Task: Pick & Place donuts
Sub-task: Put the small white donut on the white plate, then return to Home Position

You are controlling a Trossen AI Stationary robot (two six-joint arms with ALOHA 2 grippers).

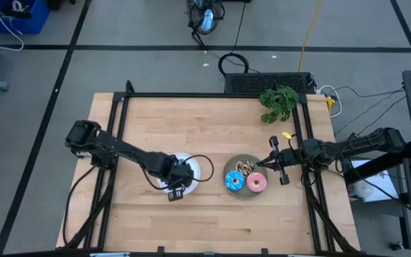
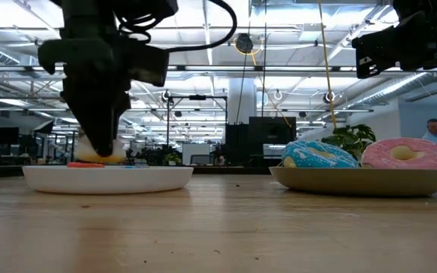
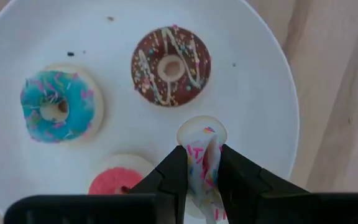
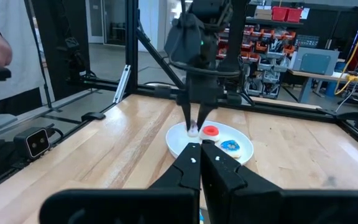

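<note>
Clamped edge-on between the left gripper's [image 3: 202,171] fingers, the pale pink-white mini donut [image 3: 202,155] hangs directly over the white plate [image 3: 260,93], beside 3 others; right gripper [image 1: 271,163] waits, fingers together, by the grey plate [image 1: 228,171].

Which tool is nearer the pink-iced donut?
Right. The right tool hovers beside the pink-iced donut on the grey plate; the left tool is over the white plate.
</note>
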